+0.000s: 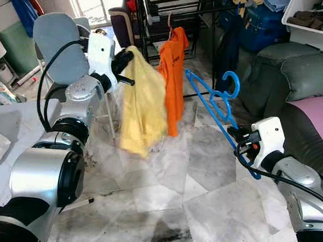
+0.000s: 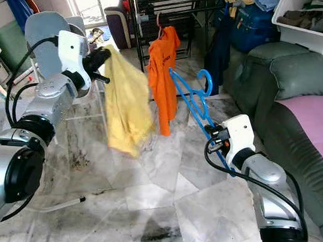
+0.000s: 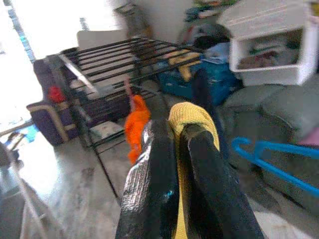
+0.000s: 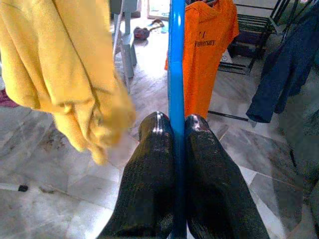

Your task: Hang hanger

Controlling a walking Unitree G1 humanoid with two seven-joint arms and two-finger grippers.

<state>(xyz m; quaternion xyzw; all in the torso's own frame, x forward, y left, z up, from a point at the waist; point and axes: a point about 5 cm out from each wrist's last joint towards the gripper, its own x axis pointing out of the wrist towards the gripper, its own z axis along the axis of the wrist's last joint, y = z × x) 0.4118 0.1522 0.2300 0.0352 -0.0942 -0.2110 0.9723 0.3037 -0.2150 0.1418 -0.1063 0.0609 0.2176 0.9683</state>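
The left hand (image 1: 125,61) is raised at the robot's left and clenched on the top edge of a yellow garment (image 1: 142,106), whose fabric is pinched between the two black fingers (image 3: 154,184) and hangs loose below, clear of the marble floor (image 1: 200,200). The right hand (image 2: 214,136) is out at the robot's right, grasping a blue plastic hanger (image 1: 217,105); in the right wrist view the hanger's bar (image 4: 176,74) runs straight up between the two closed fingertips. The hanger is tilted, its hook uppermost and pointing toward a black drying rack (image 3: 124,52) further back. An orange T-shirt (image 2: 161,80) hangs from that rack on a pale hanger, between the yellow garment and the blue hanger as seen from the head. A grey-green sofa (image 1: 296,69) stands at the right, with a white plastic bin (image 1: 310,23) behind it.
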